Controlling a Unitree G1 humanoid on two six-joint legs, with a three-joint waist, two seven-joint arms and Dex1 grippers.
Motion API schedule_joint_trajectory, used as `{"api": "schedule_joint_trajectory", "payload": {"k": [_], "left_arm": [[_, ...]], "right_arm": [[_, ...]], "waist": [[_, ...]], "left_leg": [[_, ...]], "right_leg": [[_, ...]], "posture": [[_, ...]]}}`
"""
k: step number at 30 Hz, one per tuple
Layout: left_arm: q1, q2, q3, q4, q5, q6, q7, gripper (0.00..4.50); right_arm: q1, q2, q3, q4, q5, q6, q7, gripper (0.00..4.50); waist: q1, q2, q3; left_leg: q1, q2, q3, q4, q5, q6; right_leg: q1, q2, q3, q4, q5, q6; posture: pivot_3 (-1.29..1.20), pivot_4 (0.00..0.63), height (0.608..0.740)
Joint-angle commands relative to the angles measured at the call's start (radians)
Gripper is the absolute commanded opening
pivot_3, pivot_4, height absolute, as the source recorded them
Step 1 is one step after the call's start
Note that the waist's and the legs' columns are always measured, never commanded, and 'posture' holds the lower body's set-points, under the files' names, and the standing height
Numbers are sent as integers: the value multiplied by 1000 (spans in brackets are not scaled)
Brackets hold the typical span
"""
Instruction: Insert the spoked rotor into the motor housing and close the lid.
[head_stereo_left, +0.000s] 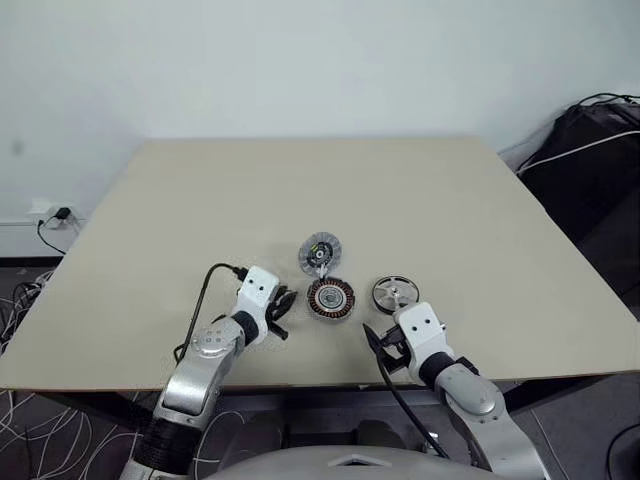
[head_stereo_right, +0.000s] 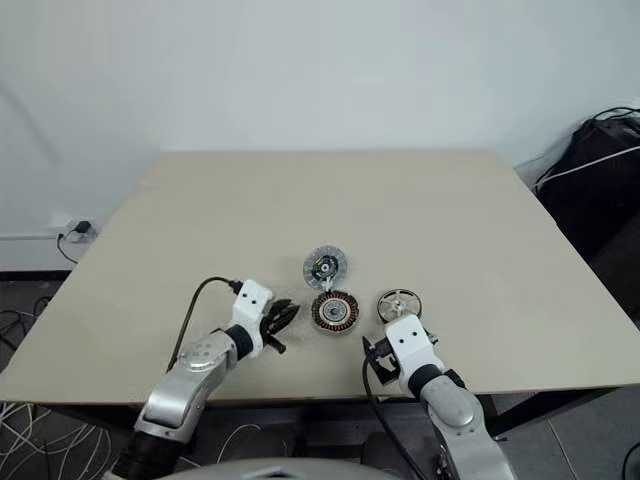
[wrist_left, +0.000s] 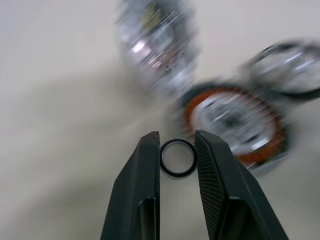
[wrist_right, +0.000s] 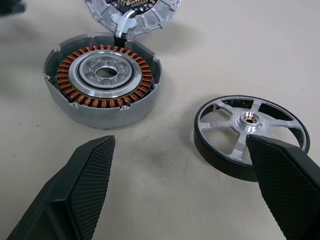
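The motor housing (head_stereo_left: 330, 298), a silver puck with copper-orange windings, lies near the table's front edge. Just right of it the spoked rotor (head_stereo_left: 395, 293) lies flat. Behind the housing rests the lid (head_stereo_left: 320, 254), its green-black parts facing up. My left gripper (wrist_left: 176, 135) hovers left of the housing, shut on a tiny dark ring (wrist_left: 177, 174) that it holds above the table. My right gripper (wrist_right: 180, 144) stands open just in front of the housing (wrist_right: 102, 82) and the rotor (wrist_right: 250, 132), touching neither.
The beige table (head_stereo_left: 300, 190) stretches far behind the parts. A short white cable (wrist_right: 122, 22) links the lid to the housing. A black bag (head_stereo_left: 590, 160) with cords sits beyond the table's right edge, and a wall socket (head_stereo_left: 55, 213) is at the left.
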Motion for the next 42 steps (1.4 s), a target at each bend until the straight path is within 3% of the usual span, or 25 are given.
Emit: {"api": "schedule_joint_trajectory", "payload": {"k": [1,17,31,42], "left_arm": [[-35,12,-54,-51,-26,7,-65,670],[-158,-42,-123,194,34,-32,-48,670],[-205,-141,-133,295,66,-108,21,670],[-238,-147,-128,346,85,-115,38,670]], "right_arm": [[-12,6,0,-34,-2,-14,-9,4500],[-5,18,4,-35,-4,-25,-27,4500],[-19,16,3,-29,-8,-30,-22,4500],[-16,28,8,-28,-12,-30,-28,4500]], "waist": [[-1,0,0],[0,-1,1],[1,-2,2],[0,-2,2]], "left_leg": [[0,0,0,0,0,0],[0,0,0,0,0,0],[0,0,0,1,0,0],[0,0,0,1,0,0]], "right_leg": [[0,0,0,0,0,0],[0,4,0,0,0,0],[0,4,0,0,1,1],[0,4,0,0,2,3]], "posture": [[0,0,740],[0,0,740],[0,0,740],[0,0,740]]}}
